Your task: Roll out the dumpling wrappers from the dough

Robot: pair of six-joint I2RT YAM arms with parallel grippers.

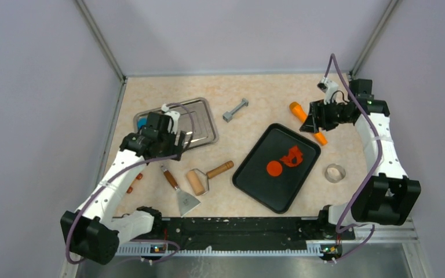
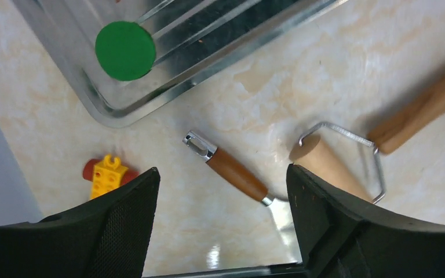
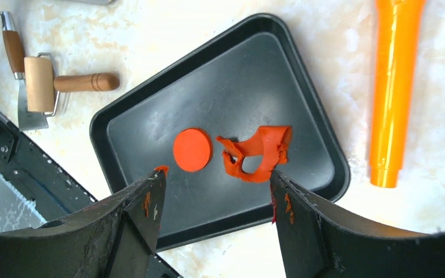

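left claw [image 2: 221, 174] spread | green wrapper [image 2: 125, 50] seen from left wrist only

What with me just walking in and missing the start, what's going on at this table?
Two robot arms are making clay dumpling wrappers. Neither holds anything right now. The right gripper, open, hangs just beyond the black tray, where one round orange-red wrapper lies beside the ragged dough. The left gripper, also open, hangs by the metal tray, which holds a green wrapper. The roller and scraper lie on the table between the trays.
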